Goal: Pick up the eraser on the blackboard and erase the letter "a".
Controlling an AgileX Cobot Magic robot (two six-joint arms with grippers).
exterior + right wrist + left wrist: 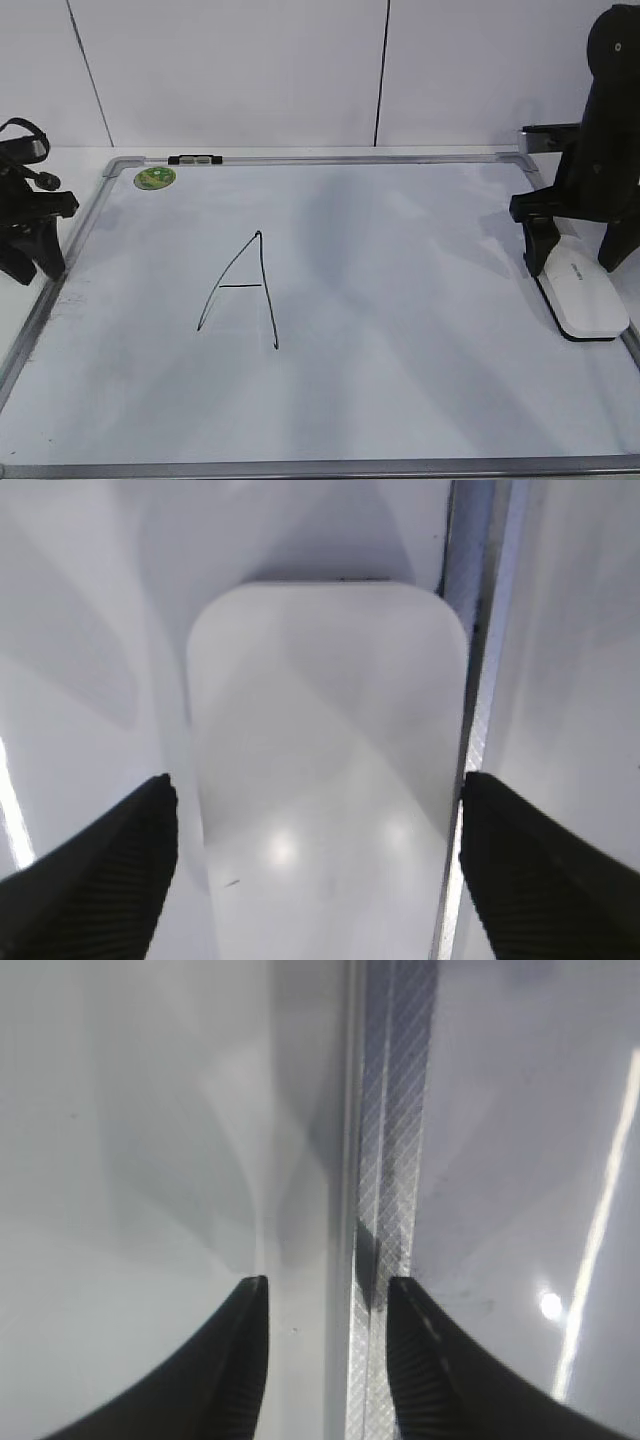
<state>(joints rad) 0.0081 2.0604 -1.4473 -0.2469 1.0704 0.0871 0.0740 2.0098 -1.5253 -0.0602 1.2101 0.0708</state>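
Eraser (585, 298): white, lying flat on the right edge of the blackboard (400, 380), just inside the grey frame, dark underside down.
Right gripper (315, 865): poised directly above the eraser, fingers (95, 870) spread wide and straddling its two long sides; contact with the block not discernible, though gaps show on both sides in the wrist view.
Letter "a": still on the board; the tall capital "A" (243, 292) with crossbar stands left of centre, well apart from the eraser.
Left gripper (325, 1360): moving at the far-left edge, over the board's frame, fingers (225, 1370) apart and holding nothing.
Board details: green sticker (155, 178) in the far-left corner, small black-and-white clip (195, 159) on the far rail beside it.
Progress: judged at the pick-up stage, since the letter remains to wipe.
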